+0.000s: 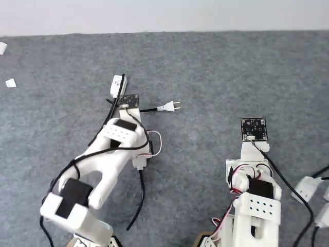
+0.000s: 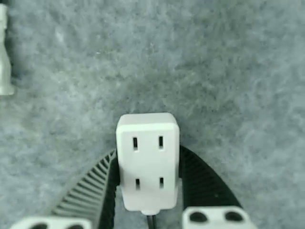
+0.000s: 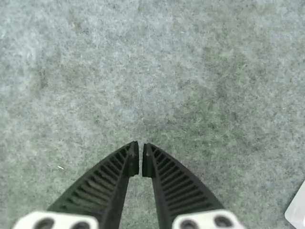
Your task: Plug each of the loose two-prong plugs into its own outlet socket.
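A white outlet socket [image 2: 147,162] with two pairs of slots sits between the black fingers [image 2: 95,183] of my left gripper [image 2: 147,153], which is shut on its sides. From above, this socket [image 1: 117,83] is at the left arm's tip, left of centre. A loose white two-prong plug [image 1: 168,107] on a black cord lies on the grey carpet farther back and to the right of it, prongs pointing right. My right gripper [image 3: 140,160] is shut on nothing, low over bare carpet. The right arm [image 1: 254,185] stands at the lower right.
More white plug or socket pieces [image 1: 307,188] with black cords lie at the right edge near the right arm. A black cable [image 1: 140,195] trails beside the left arm. Small white scraps [image 1: 10,83] lie far left. A white piece [image 2: 5,52] shows at the left wrist view's edge.
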Controlling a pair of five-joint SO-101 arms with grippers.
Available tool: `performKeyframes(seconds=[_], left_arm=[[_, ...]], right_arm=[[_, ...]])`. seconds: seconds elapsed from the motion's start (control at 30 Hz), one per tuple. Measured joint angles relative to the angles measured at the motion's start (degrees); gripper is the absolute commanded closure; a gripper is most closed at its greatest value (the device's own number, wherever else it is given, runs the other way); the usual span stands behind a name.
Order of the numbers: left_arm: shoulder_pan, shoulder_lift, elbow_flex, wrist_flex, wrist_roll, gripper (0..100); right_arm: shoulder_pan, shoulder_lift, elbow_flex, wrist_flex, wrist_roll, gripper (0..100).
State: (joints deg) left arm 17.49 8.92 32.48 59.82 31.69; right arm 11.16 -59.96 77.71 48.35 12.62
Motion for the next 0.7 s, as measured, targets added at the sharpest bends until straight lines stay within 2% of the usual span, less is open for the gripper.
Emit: performKeyframes(seconds=[0.13, 0.23, 0.37, 0.7], left_arm=[[0.0, 0.6, -1.0, 0.4, -1.5, 94], [0.0, 0.4, -1.0, 0.4, -5.5, 81], [-0.6, 0.1, -0.4, 0.4, -4.3, 68], [-0.8, -2.2, 0.7, 2.1, -3.8, 67]], right_arm=[[0.0, 0.0, 0.0, 0.0, 0.0, 97.6], [0.0, 0.0, 0.0, 0.0, 0.0, 97.6], [0.0, 0.0, 0.0, 0.0, 0.0, 97.6], [0.0, 0.0, 0.0, 0.0, 0.0, 97.6]])
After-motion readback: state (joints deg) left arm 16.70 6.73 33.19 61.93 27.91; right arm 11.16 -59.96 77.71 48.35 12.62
